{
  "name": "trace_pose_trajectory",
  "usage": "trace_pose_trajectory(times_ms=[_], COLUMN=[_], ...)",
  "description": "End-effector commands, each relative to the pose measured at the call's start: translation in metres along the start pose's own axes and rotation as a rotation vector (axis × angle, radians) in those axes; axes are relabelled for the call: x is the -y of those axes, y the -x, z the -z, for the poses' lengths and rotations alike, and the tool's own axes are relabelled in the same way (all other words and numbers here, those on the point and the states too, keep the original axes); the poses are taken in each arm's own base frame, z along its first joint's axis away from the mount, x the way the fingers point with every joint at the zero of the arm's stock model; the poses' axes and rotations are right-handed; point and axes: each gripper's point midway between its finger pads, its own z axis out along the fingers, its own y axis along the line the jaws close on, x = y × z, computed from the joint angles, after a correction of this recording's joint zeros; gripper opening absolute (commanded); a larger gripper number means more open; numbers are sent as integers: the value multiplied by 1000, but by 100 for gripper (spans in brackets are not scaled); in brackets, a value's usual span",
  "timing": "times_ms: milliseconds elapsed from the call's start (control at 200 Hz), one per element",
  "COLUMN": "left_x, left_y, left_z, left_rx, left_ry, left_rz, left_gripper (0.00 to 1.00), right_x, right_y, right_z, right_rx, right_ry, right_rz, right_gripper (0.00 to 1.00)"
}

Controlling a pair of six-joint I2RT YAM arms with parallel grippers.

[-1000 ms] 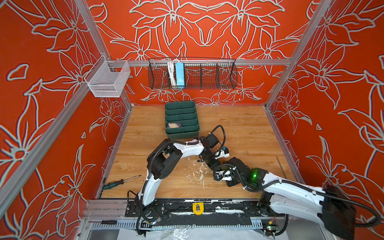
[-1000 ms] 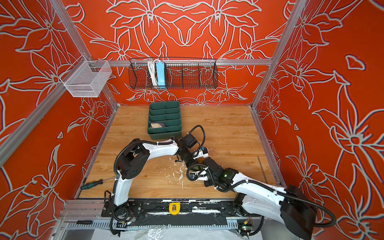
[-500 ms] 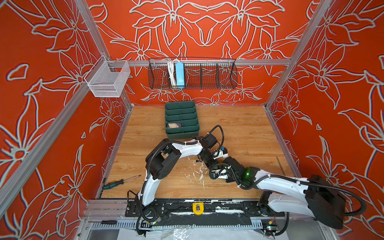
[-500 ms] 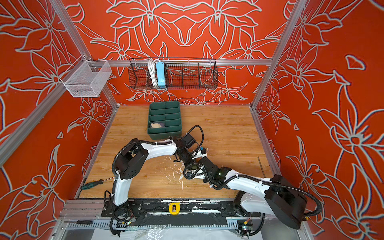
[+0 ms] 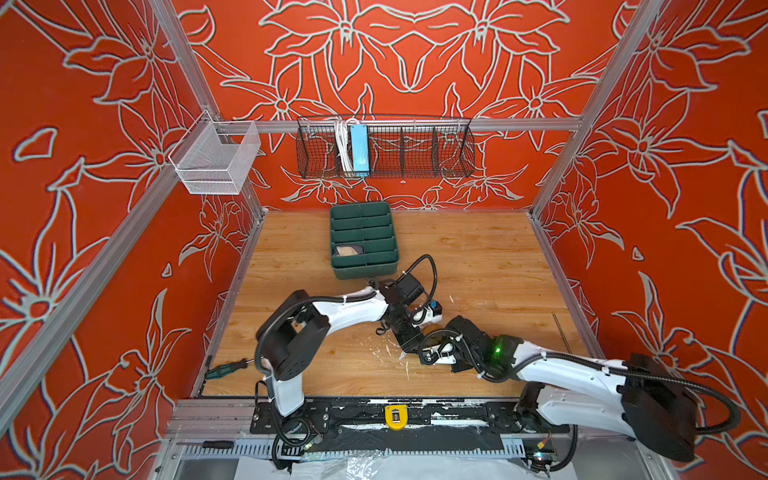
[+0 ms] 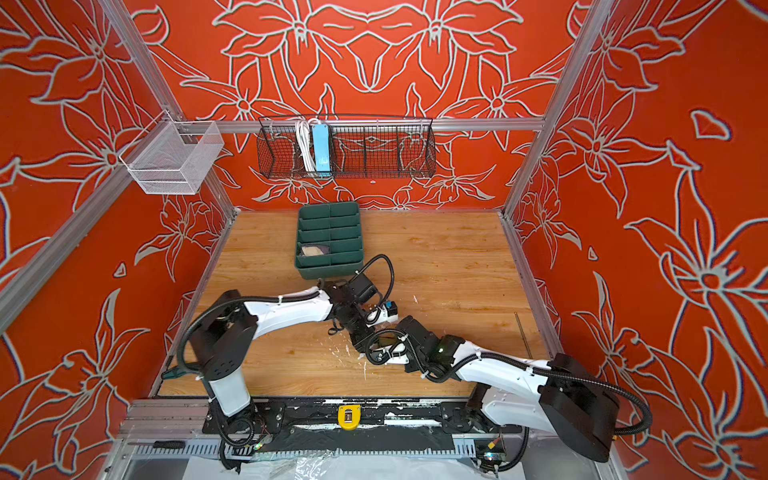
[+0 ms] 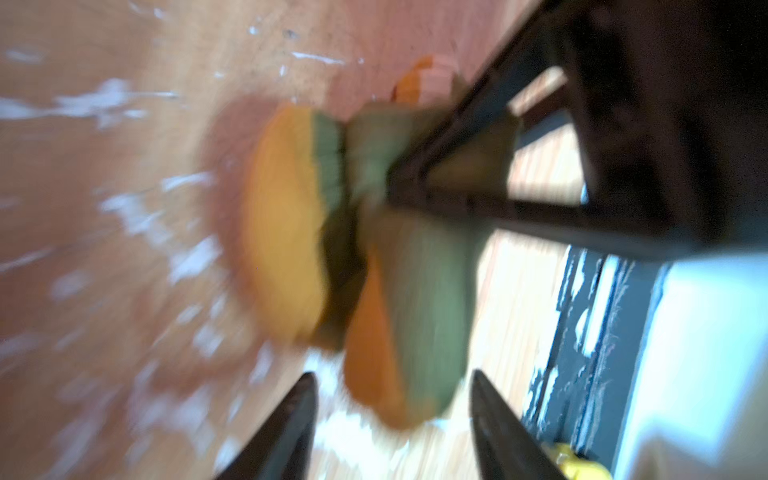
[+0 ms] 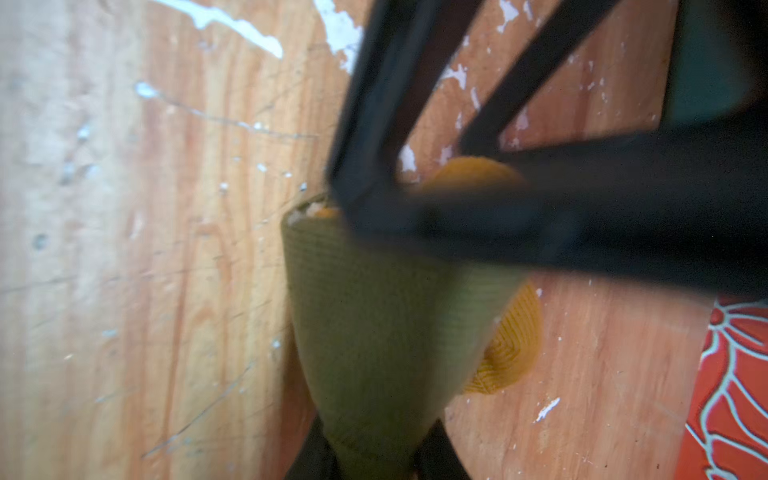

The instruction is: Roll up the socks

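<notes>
Two grippers are found meeting at the lower centre of both top views, over the wooden table point(image 5: 478, 257). The olive sock point(image 8: 374, 324) is clamped at its narrow end by the right gripper point(image 8: 374, 440), low in the right wrist view, presumably to anchor the bundle. The left gripper point(image 7: 392, 374) is seen with jaws spread at the bottom of its blurred view. The sock's mustard and green folds lie just beyond its tips, ungripped. A regrasp is judged likely. The purple sock is not found in any view.
</notes>
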Motion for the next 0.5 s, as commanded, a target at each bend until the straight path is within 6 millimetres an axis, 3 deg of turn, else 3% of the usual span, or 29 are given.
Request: trace_pose_trajectory(times_ms=[0,110,230,355,425,495], left_x=[-9,-15,-21,-3,10,20], left_y=[16,29,36,32,27,19], left_z=[40,85,152,227,251,258], left_rx=[119,277,494,673,685,648], left_ry=[170,339,599,823,886,893], left_rz=[-76,-134,-215,-407,-518,-611], left_gripper=[71,73,73,79,81,81], right_x=[-50,-53,-61,-59,-56,-53], right_y=[-20,-13,-3,19,31,41], right_z=[1,6,14,22,23,21], right_rx=[-51,-32,-25,-2,17,22], right_ry=[189,227,320,407,443,474], right_rz=[-7,-51,-132,-257,-309,-340], right_gripper=[0,0,0,0,0,0])
